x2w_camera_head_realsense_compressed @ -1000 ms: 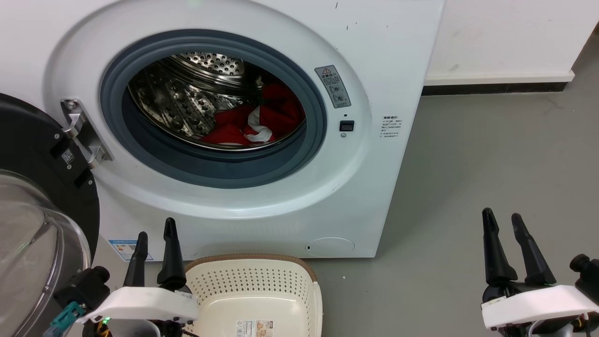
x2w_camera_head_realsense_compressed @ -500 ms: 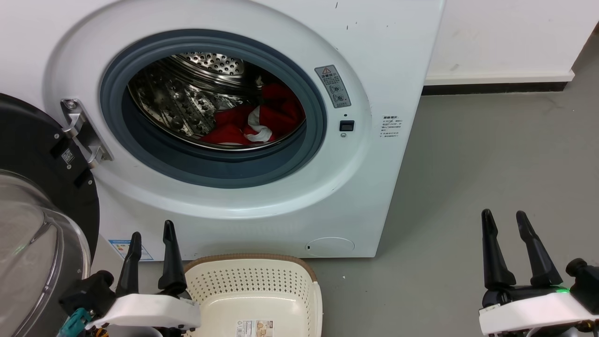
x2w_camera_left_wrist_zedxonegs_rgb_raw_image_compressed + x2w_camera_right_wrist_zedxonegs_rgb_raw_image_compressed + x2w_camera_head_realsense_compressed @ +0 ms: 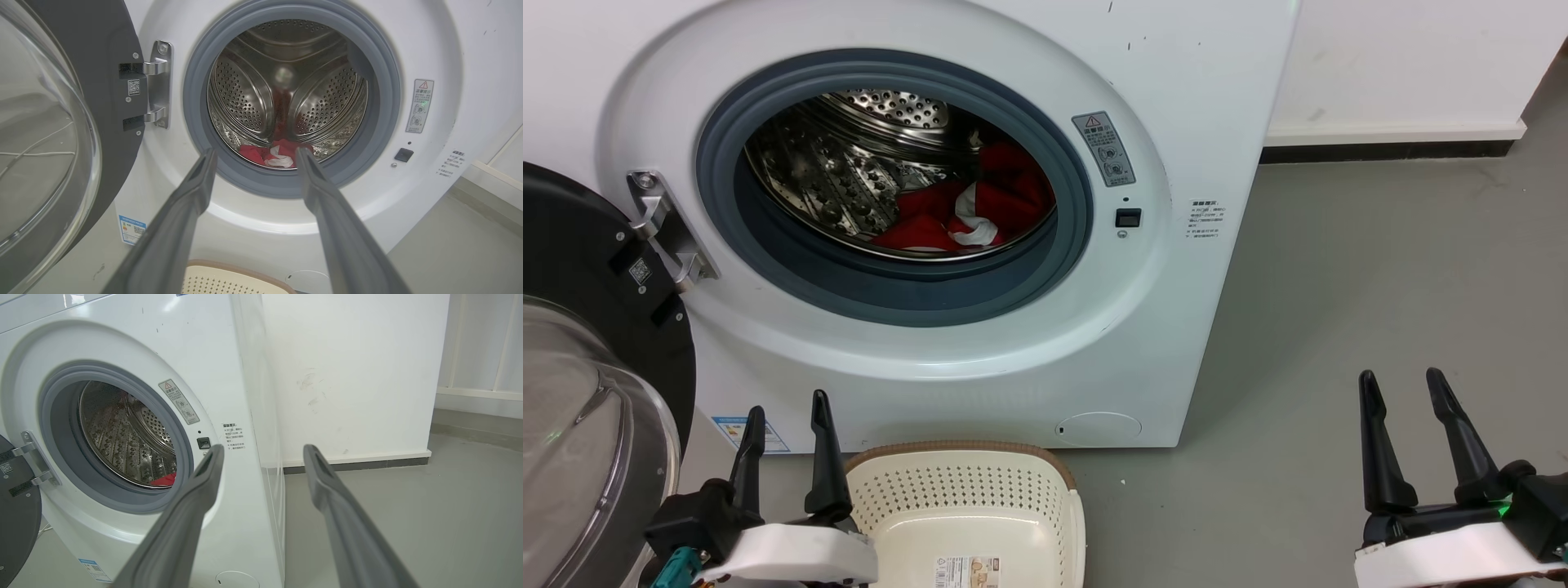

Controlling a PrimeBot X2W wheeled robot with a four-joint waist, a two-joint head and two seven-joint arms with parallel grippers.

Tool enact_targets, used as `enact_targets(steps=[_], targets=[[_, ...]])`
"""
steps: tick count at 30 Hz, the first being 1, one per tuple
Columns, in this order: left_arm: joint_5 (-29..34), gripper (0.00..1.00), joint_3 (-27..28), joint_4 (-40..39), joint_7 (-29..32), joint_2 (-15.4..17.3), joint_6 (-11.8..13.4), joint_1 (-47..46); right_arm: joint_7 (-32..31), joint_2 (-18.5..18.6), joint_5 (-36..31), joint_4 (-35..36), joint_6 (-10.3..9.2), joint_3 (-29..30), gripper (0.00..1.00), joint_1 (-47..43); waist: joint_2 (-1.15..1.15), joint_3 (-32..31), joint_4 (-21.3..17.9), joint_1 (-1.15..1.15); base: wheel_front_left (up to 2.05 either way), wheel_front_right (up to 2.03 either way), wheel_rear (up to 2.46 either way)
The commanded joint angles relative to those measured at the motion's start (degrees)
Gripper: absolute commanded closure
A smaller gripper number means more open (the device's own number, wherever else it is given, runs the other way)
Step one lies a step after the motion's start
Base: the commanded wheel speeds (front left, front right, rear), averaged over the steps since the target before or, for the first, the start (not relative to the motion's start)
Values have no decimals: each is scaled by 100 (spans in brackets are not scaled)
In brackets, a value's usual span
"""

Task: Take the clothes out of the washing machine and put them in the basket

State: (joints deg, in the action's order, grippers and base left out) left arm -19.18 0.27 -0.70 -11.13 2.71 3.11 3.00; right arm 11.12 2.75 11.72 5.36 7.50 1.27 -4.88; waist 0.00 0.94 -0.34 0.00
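- Left gripper (image 3: 785,406), head view: fingers (image 3: 825,465) set moderately apart, nothing between them. It sits at the lower left, just beside the basket (image 3: 964,451). The basket stands on the floor (image 3: 1339,286) close before the foot of the washing machine (image 3: 1176,98).
- Right gripper (image 3: 1399,377), head view: likewise spread and empty, over bare floor well apart from the machine's right side.
- Jersey (image 3: 980,204), head view: crumpled low and to the right in the drum (image 3: 833,180), behind the grey seal (image 3: 890,298). It is red, with a white fold uppermost. The door (image 3: 564,245) is swung wide at the left.
- Handling, as judged: soft, limp and light, with no shape of its own. It should drape and trail when lifted and may drag over the seal lip. Whether it is damp, and so heavier and clingier, cannot be told.
- Hold, as judged: the raised bunch by the white fold, pinching several layers together rather than a flat single layer lying on the steel.
- Left wrist view: this arm's fingers frame the drum mouth. The jersey lies low between their tips and well beyond them, its lower part cut off by the seal. The basket's rim shows at the bottom edge.
- Right wrist view: the fingers, parted, point past the machine's front right corner toward the wall (image 3: 347,355). A small sliver of red shows at the drum's lower edge.
- Not determinable: the garment's full extent, whether more than one item lies there, and any lettering or collar. The basket's near part is cut off in the head view, and its sticker (image 3: 966,572) is too small to read.
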Motion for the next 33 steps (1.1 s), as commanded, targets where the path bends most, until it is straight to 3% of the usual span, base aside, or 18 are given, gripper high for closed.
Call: enact_targets(steps=[1, 33], targets=[[124, 0, -8, -68, -40, 20, 28, 21, 42, 21, -108, 77, -2, -14, 0, -50, 0, 2, -2, 0, 0, 0, 0], [1312, 0, -97, -105, -393, 25, 60, 244, 399, 18, -1330, 296, -2, -129, 0, -318, 0, 24, -9, 0, 0, 0, 0]])
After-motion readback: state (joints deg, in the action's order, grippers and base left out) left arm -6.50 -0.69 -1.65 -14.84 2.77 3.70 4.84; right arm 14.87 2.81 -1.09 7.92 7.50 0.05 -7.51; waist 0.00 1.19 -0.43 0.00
